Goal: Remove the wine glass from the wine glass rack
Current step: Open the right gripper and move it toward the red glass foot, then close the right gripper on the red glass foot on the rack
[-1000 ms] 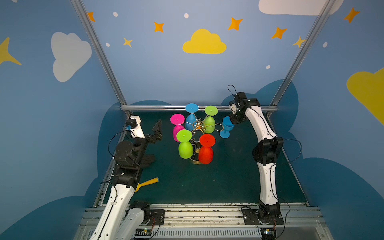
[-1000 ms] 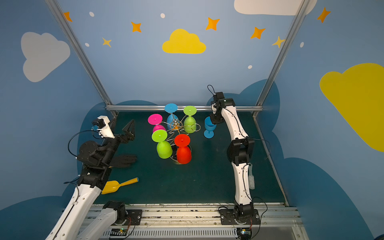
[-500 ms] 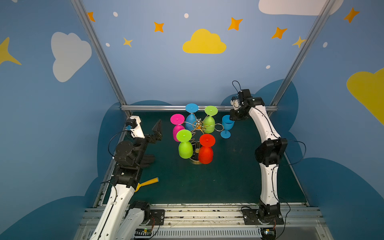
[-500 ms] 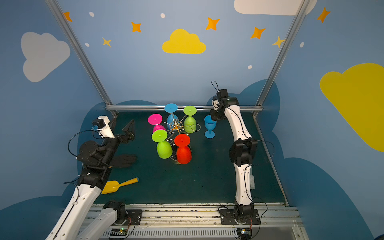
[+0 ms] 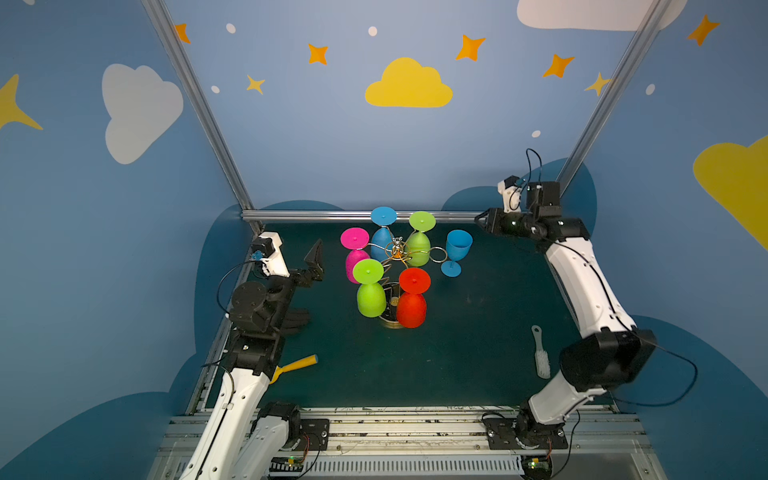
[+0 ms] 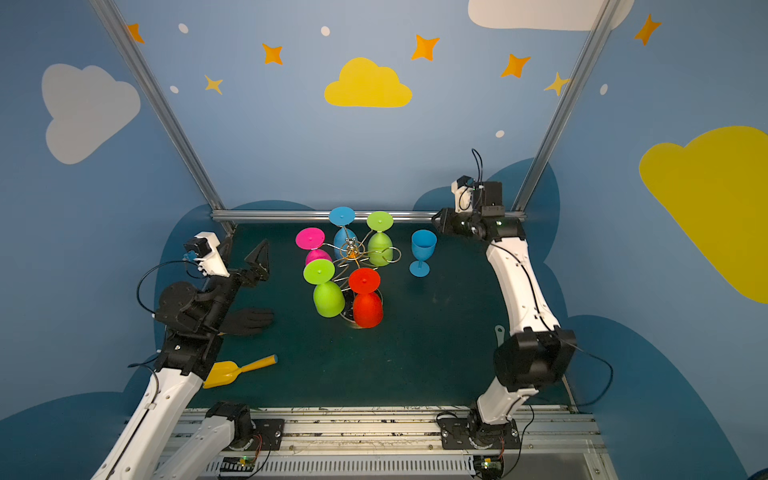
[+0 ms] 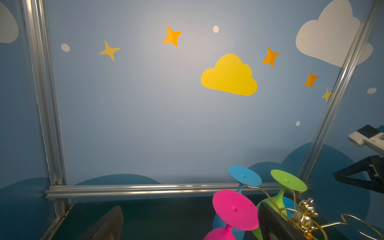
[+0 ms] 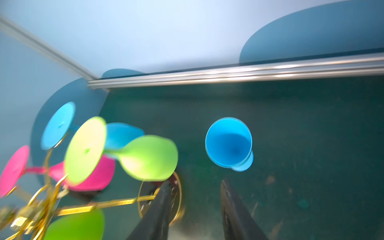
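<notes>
Wine glass [image 5: 457, 251] in blue stands upright on its foot on the green table [image 5: 478, 353], off the wine glass rack [image 5: 397, 249] and just beside it on the right arm's side. The rack's nearest wire loop [image 5: 438, 253] lies close to the stem.

The right gripper [image 8: 193, 207] hangs farther out from the rack than the glass, on the glass's far side and above its rim, near it but apart. In the right wrist view its two dark fingers [image 8: 160, 209] stand parted with nothing between them, and the bowl's open mouth lies ahead of the fingertips.

Five other glasses hang upside down on the rack: pink [image 5: 354, 249], blue [image 5: 382, 232], two green and one red [image 5: 412, 299].

The left gripper [image 7: 191, 226] is well apart from the rack on the opposite side, jaws spread wide and empty.
</notes>
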`<state>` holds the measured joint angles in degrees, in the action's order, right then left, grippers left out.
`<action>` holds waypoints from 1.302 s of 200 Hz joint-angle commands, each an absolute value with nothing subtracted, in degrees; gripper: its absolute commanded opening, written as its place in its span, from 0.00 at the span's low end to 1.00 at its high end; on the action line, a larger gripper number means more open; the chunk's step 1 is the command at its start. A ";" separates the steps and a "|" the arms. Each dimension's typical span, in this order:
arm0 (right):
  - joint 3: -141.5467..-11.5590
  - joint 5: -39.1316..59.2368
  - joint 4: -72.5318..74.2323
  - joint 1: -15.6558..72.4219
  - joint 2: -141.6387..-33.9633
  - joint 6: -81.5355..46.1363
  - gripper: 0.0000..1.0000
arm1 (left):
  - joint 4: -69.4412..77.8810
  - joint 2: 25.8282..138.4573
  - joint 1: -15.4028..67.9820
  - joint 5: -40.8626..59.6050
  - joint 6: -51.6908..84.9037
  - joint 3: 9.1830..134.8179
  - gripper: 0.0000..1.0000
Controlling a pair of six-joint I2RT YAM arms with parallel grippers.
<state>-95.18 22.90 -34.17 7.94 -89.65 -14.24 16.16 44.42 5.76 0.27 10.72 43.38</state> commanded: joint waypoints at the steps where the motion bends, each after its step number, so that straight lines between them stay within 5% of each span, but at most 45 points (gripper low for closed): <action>1: -84.27 30.08 -23.75 8.20 -80.78 -19.33 0.42 | 16.52 43.45 5.38 -0.07 11.03 43.07 1.00; 88: -55.77 34.26 -16.70 16.46 -56.30 -29.90 0.45 | 16.45 43.15 4.66 -0.70 11.79 43.06 1.00; 143: -60.17 39.55 -13.61 21.31 -60.15 -33.29 0.47 | 16.25 43.40 4.39 -0.80 12.04 43.02 1.00; 260: -68.72 34.56 -21.05 30.85 -66.95 -33.67 0.47 | 16.17 43.43 3.79 -0.53 12.56 43.04 1.00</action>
<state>-66.52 35.75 -19.49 29.61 -66.11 -33.67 15.88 43.81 4.19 -0.34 12.05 43.38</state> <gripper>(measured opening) 0.465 0.996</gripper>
